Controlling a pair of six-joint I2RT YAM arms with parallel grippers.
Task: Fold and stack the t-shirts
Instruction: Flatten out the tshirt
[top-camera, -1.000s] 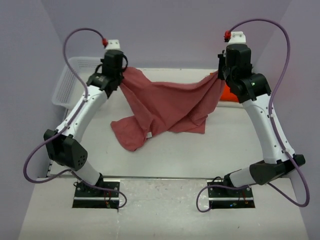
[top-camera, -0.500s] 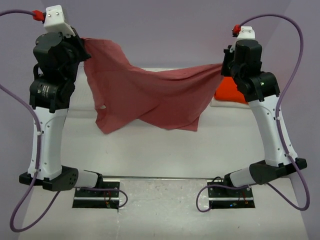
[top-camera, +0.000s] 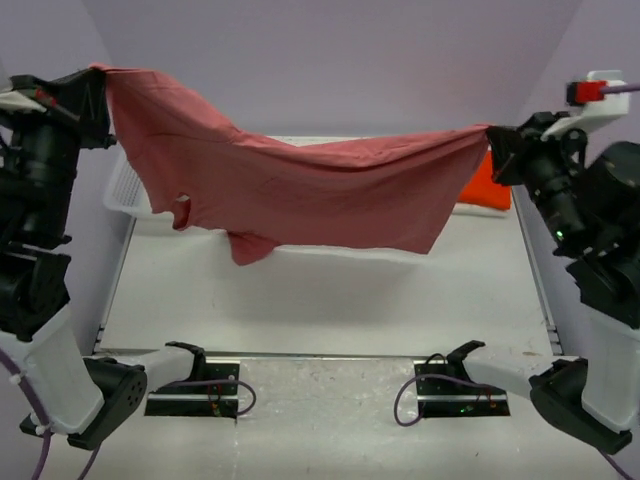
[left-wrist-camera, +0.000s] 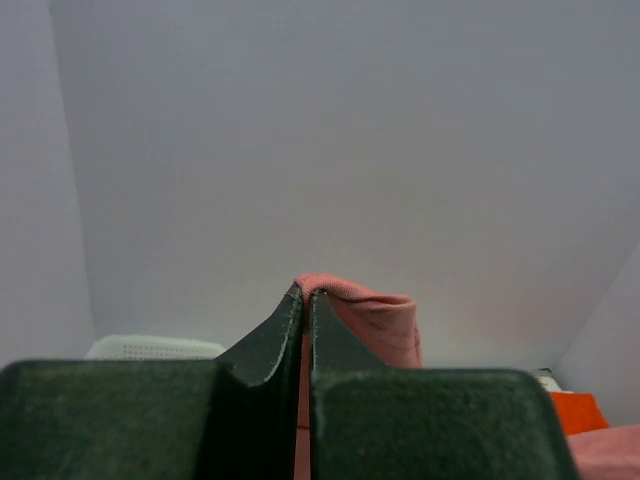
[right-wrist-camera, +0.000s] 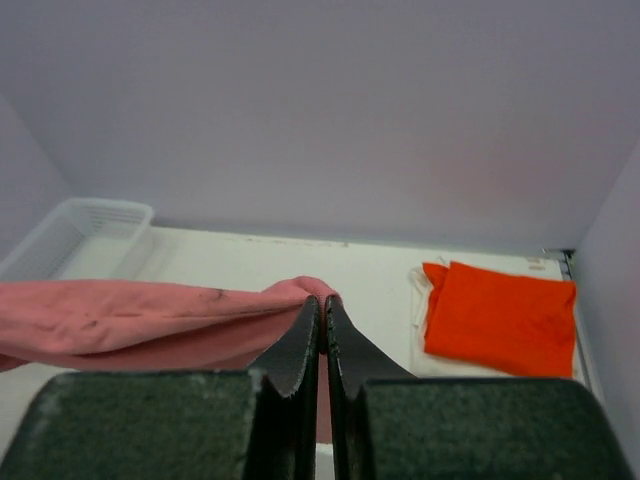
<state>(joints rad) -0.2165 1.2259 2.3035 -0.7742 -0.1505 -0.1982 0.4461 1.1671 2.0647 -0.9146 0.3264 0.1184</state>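
Rose-red t-shirt (top-camera: 320, 195) hangs in the air between my two arms, stretched out like washing on a line. It is up above the table (top-camera: 330, 300), and I do not see any part of it touching the table.

My left gripper (top-camera: 98, 88) is high up on the left side. Its fingers are pressed together on one corner of the shirt. In the left wrist view a little bump of red cloth pokes out past the fingertips.

My right gripper (top-camera: 497, 152) is on the right side, and its fingers pinch the other end of the shirt. In the top view the shirt runs down from left to right. The middle sags, and a sleeve dangles near the left.

The orange t-shirt (right-wrist-camera: 497, 315) lies folded flat at the far right of the table. It sits on top of the white t-shirt (right-wrist-camera: 417, 310), and only a thin white edge shows. The white basket (right-wrist-camera: 60, 235) is at the far left of the table, behind the hanging shirt.
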